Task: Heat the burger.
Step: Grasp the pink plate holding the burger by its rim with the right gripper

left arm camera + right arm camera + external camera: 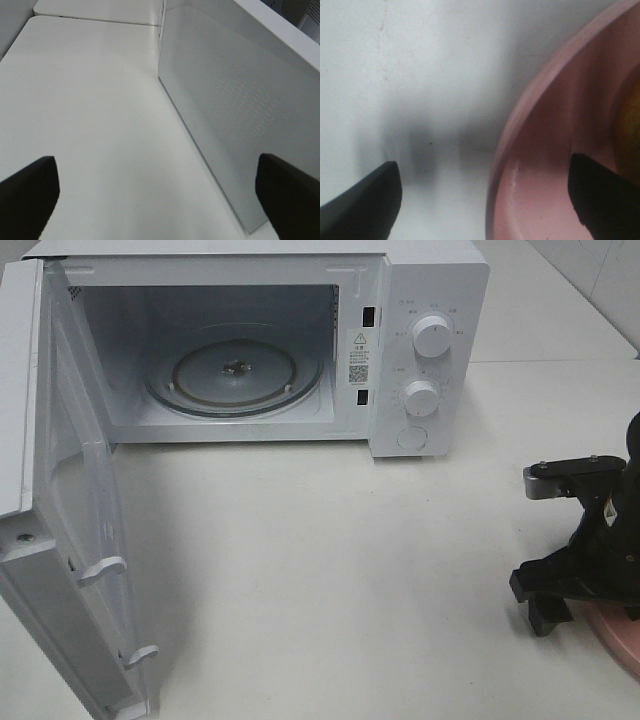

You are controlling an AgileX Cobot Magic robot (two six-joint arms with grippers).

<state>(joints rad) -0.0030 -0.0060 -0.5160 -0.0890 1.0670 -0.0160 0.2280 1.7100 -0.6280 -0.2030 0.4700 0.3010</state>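
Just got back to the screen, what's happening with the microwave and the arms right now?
The microwave stands with its door swung wide and nothing on the glass turntable. The right pincer is low at the pink plate, open, one finger outside the rim and one over the plate, gripping nothing yet. A golden sliver at the edge of the right wrist view looks like the burger. The left pincer hangs open beside the door, holding nothing.
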